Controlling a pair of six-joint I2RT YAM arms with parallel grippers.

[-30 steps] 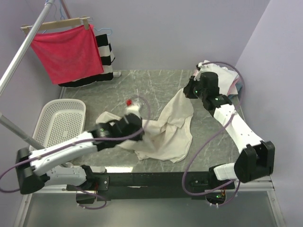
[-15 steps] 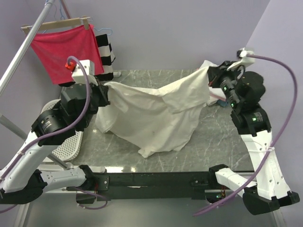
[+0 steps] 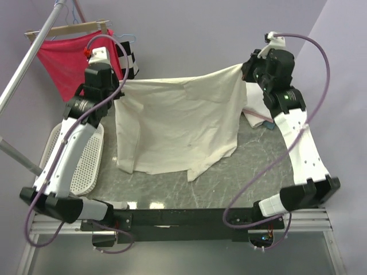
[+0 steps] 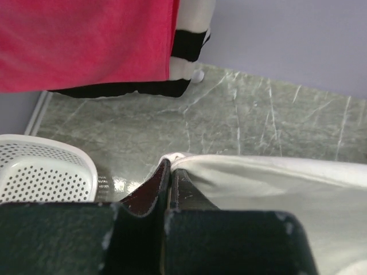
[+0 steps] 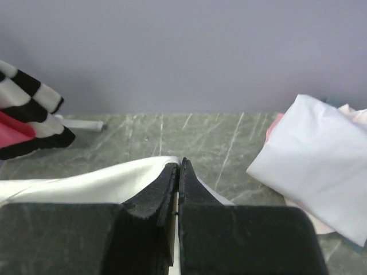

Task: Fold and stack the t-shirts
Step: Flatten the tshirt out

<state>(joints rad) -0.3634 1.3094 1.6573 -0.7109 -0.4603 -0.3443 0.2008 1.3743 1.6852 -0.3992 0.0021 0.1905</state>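
A cream t-shirt (image 3: 178, 123) hangs stretched wide above the table's far half, its lower hem trailing on the marble. My left gripper (image 3: 118, 90) is shut on its left top corner (image 4: 172, 157), and my right gripper (image 3: 245, 69) is shut on its right top corner (image 5: 166, 162). Both arms are raised high. A pile of folded t-shirts (image 3: 255, 117), white with pink showing (image 5: 312, 163), lies at the far right, partly hidden behind my right arm.
A white perforated basket (image 3: 86, 166) sits at the table's left edge under my left arm. A red cloth on a hanger (image 3: 60, 60) and a black-and-white striped garment (image 3: 131, 60) hang at the back left. A metal rack pole (image 3: 28, 51) slants across the left.
Both arms have lifted and pulled apart with the cream t-shirt, from a crumpled heap on the table to a sheet hanging spread between the two grippers.
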